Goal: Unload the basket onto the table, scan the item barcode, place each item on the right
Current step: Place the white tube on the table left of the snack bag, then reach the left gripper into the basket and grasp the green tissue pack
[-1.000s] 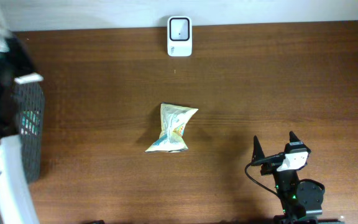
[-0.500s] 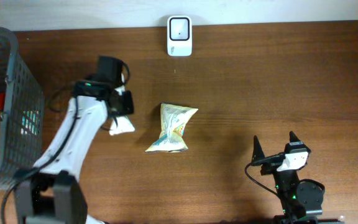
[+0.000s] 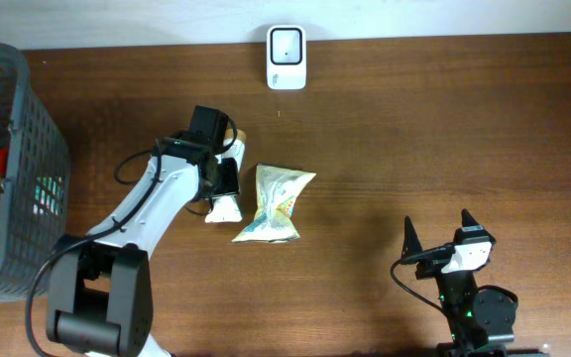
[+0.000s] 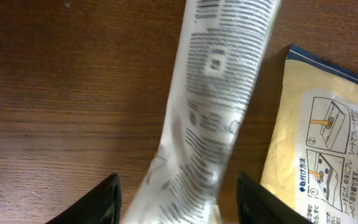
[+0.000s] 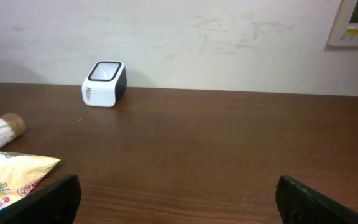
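Note:
A long white printed packet (image 3: 226, 206) with a brown end lies on the table just left of a yellow snack bag (image 3: 278, 203). My left gripper (image 3: 223, 182) hovers over the packet, open. In the left wrist view the packet (image 4: 219, 106) runs between the fingertips (image 4: 107, 196) with a gap on each side, and the yellow bag (image 4: 328, 149) is to its right. The white scanner (image 3: 286, 58) stands at the table's far edge; the right wrist view also shows the scanner (image 5: 103, 83). My right gripper (image 3: 437, 224) rests open near the front right, holding nothing.
A grey mesh basket (image 3: 30, 149) with several more items inside stands at the left edge. The right wrist view shows the packet's brown end (image 5: 8, 126) and the yellow bag's corner (image 5: 14, 171) at the left, and a wall behind the scanner.
My left arm swung from the basket toward the table's middle carrying the white packet. The packet now lies beside the yellow bag and the jaws have opened off it. The right arm stayed still.

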